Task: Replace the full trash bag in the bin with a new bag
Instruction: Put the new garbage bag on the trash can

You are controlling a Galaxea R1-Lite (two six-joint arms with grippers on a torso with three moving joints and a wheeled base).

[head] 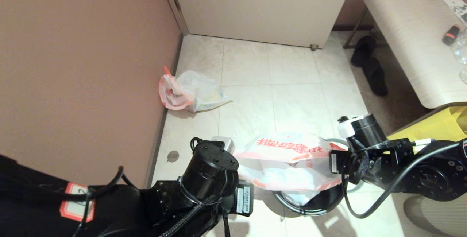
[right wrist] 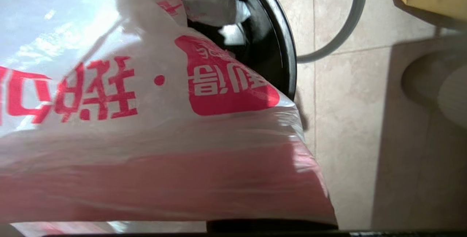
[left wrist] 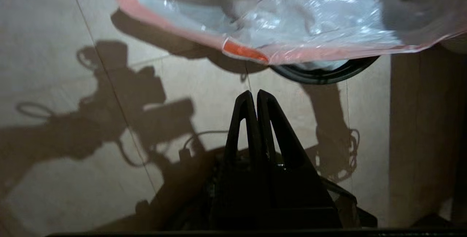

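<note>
New bag [head: 288, 164] stretched over mouth of bin [head: 313, 202], between both arms. Right gripper [right wrist: 271, 226] at bag's pink-red edge, jaws clamped on new bag. Left gripper [left wrist: 255, 96] just short of bag's opposite edge, fingers pressed together, holding nothing. Loose grey ring [right wrist: 350, 22] on floor beside bin, past right gripper. Full trash bag [head: 189, 91] well beyond left gripper, against wall. Yellow bag [head: 434, 125] behind right arm.
</note>
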